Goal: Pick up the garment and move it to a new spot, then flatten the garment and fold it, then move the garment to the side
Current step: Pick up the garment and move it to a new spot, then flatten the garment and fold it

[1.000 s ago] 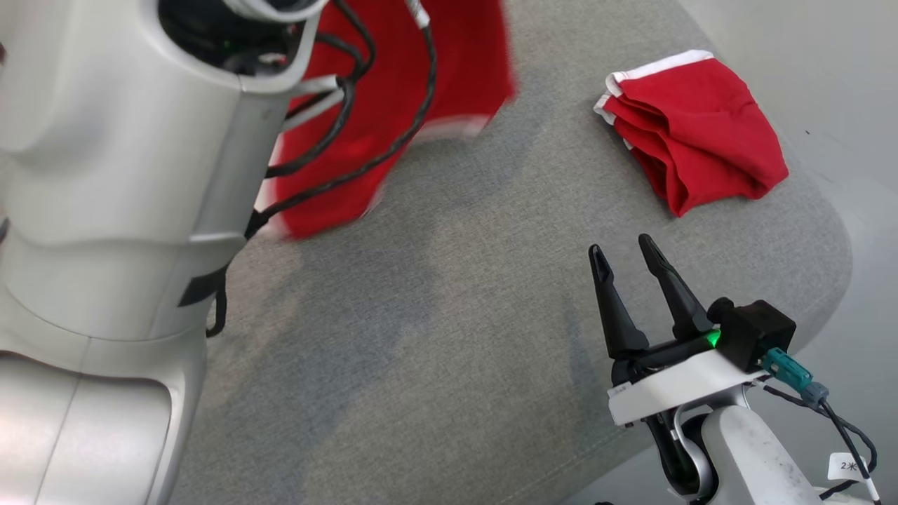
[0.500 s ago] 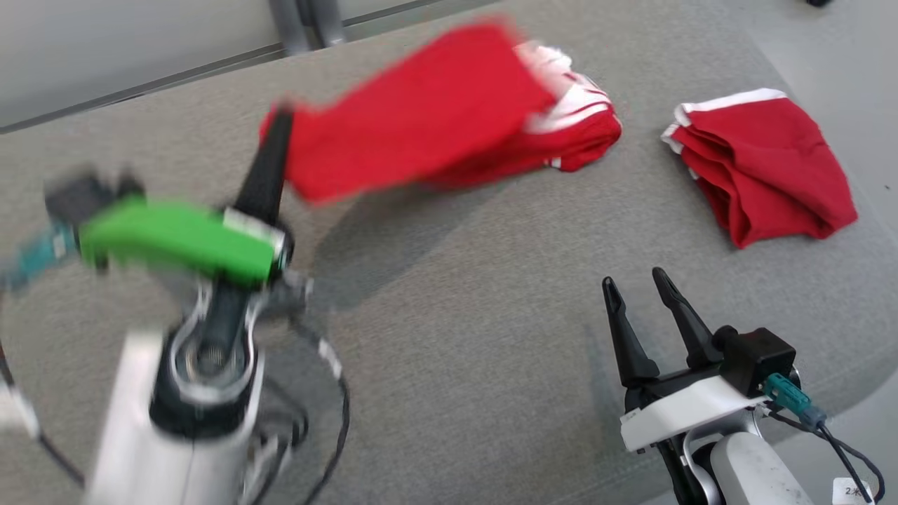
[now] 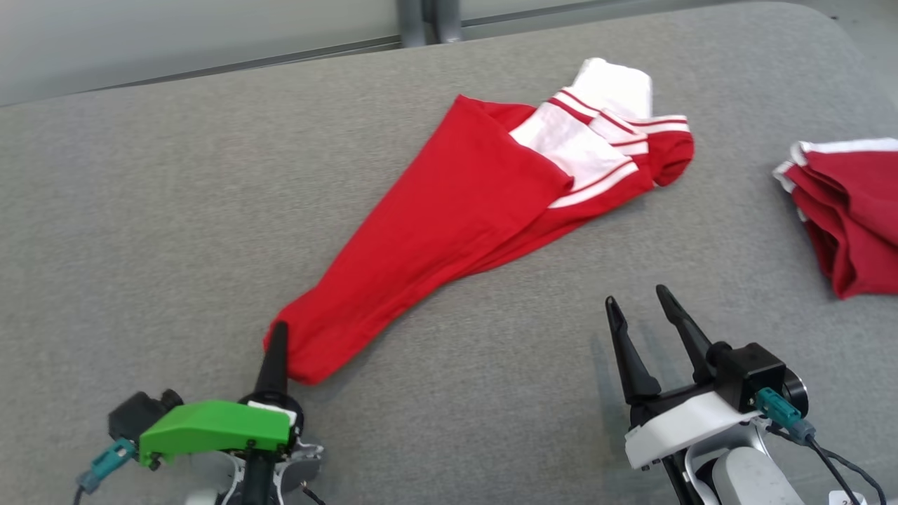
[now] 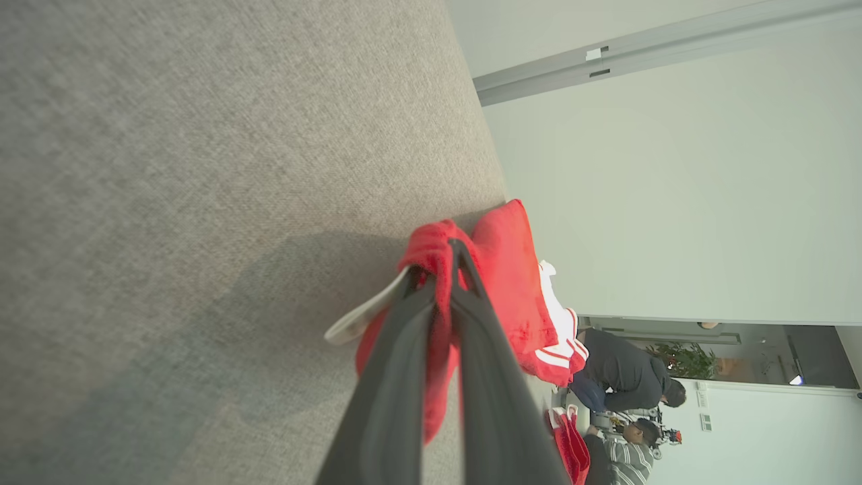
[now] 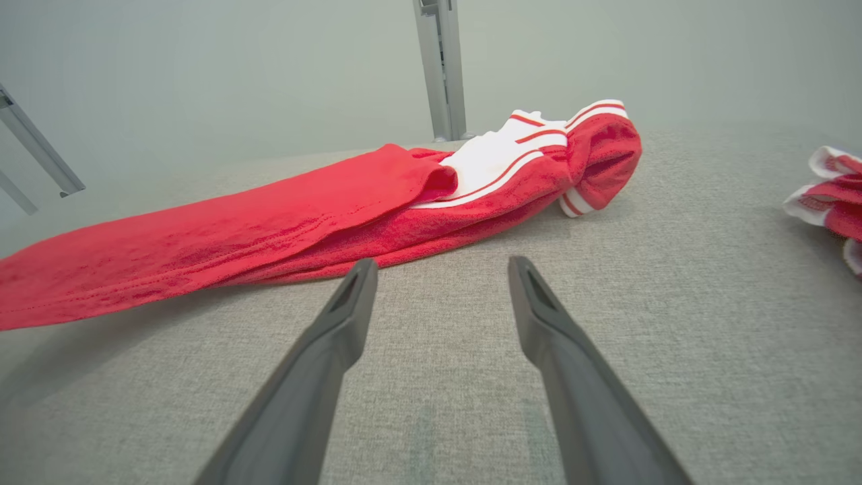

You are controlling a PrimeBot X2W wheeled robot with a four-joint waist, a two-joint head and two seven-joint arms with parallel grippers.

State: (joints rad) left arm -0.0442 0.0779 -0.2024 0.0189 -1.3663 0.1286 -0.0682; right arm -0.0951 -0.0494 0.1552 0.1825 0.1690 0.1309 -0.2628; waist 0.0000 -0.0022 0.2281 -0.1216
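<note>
- Red jersey cloth with white panels and red-and-white striped cuffs at one end: the garment (image 3: 449, 224) (image 4: 512, 269) (image 5: 269, 222) lies drawn out in a long, narrowing shape on the grey upholstered surface (image 3: 175, 210) (image 4: 168, 168) (image 5: 673, 303).
- Its narrow, bunched end points toward the robot. Its broad, striped end is the far one, with the sleeves folded over each other.
- At the narrow end the left gripper (image 3: 278, 333) (image 4: 451, 246) is clamped on the garment. The left wrist view shows red cloth pinched between the two dark fingers and wrapped over their tips, with a pale strip sticking out beside them.
- Close to that gripped end the cloth rides just off the surface, with a shadow under it.
- To the garment's right, and apart from it, the right gripper (image 3: 636, 295) (image 5: 442, 261) has its jaws spread wide with nothing between them. Its fingers point toward the garment's striped half.
- Well to the right of the garment lies a second red garment (image 3: 849, 210) (image 5: 832, 182), white-trimmed and folded into a heap.
- Beyond the garment's striped end, past the surface's far edge, a grey metal post (image 3: 421, 17) (image 5: 441, 67) stands before a pale wall.
- Far past the garment in the left wrist view are a person in a dark top (image 4: 623, 380) and a person in a striped top (image 4: 623, 458).
</note>
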